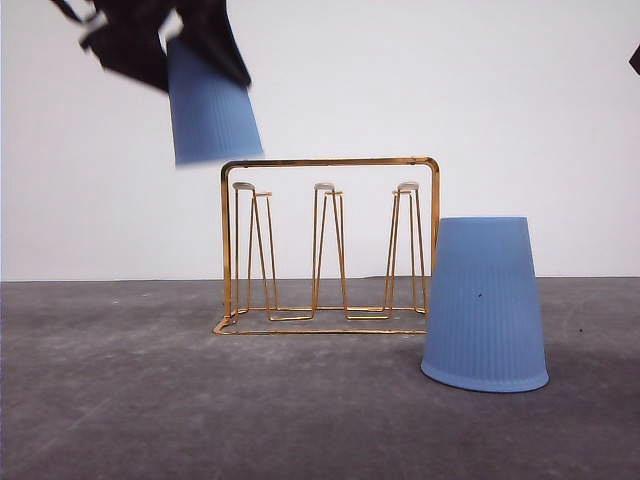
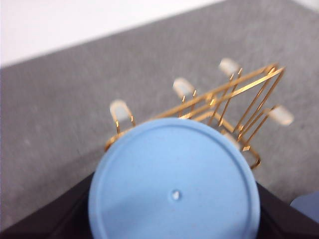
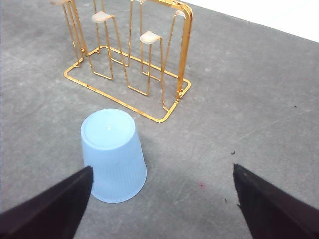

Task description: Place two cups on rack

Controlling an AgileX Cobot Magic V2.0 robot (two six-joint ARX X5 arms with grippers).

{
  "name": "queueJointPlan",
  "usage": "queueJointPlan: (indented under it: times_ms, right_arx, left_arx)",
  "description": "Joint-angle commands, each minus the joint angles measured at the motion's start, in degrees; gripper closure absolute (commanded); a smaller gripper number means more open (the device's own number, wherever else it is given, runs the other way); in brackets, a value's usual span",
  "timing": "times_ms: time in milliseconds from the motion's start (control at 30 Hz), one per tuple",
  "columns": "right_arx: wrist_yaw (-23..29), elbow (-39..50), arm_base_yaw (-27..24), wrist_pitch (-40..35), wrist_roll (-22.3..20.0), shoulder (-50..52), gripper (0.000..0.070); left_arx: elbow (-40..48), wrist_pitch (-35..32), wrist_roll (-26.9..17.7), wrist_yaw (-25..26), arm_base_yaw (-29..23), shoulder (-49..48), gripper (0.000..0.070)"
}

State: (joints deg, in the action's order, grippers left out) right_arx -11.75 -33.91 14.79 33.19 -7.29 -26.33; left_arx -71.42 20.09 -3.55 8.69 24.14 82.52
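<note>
My left gripper [image 1: 185,50] is shut on a light blue ribbed cup [image 1: 210,110] and holds it mouth down, slightly tilted, in the air above the left end of the gold wire rack [image 1: 330,245]. In the left wrist view the cup's closed base [image 2: 174,194] sits between the dark fingers [image 2: 45,221], with the rack's white-capped prongs [image 2: 183,87] beyond it. The other cup [image 1: 485,305] stands upside down on the table, just right of the rack. My right gripper [image 3: 161,172] hangs open off to the right of that cup [image 3: 113,154] and higher, not touching it, with the rack [image 3: 129,59] further on.
The grey table [image 1: 120,400] runs back to a plain white wall [image 1: 540,120]. All the rack's prongs are bare. A small dark part of the right arm [image 1: 636,60] shows at the upper right edge of the front view.
</note>
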Motion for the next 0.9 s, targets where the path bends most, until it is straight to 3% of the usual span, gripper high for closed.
queueJointPlan:
  times_ms: [0,233,400,533,600,700,867]
  right_arx:
    - [0.2,-0.4,0.2,-0.6,-0.4,-0.2,0.0133]
    - [0.2,-0.4,0.2,-0.6,-0.2,-0.2,0.0133]
    - [0.2,-0.4,0.2,-0.6,-0.2,-0.2,0.0133]
    - [0.2,-0.4,0.2,-0.6,-0.2,-0.2,0.0133]
    - [0.2,-0.4,0.2,-0.6,-0.2,-0.2,0.0133]
    - [0.2,-0.4,0.2,-0.6,-0.2,-0.2,0.0133]
    - [0.1,-0.4,0.2,-0.6,0.2,-0.2,0.0133]
  left_arx:
    - [-1.4,-0.7,0.2,-0.1,0.4,2.5,0.0422]
    - [-1.4,-3.7,0.2,-0.1,0.6,10.7,0.0412]
    - [-1.4,-5.3,0.2,-0.1,0.7,14.5,0.0326]
    - [-1.4,-5.0,0.2,0.0,0.8,16.2,0.0176]
    - [-1.4,-4.6,0.3,0.0,0.8,16.3,0.0148]
    - [-3.2,0.4,2.7,0.0,0.8,15.1,0.0148]
    - [-10.2,16.9,3.9,2.2,0.4,12.5,0.015]
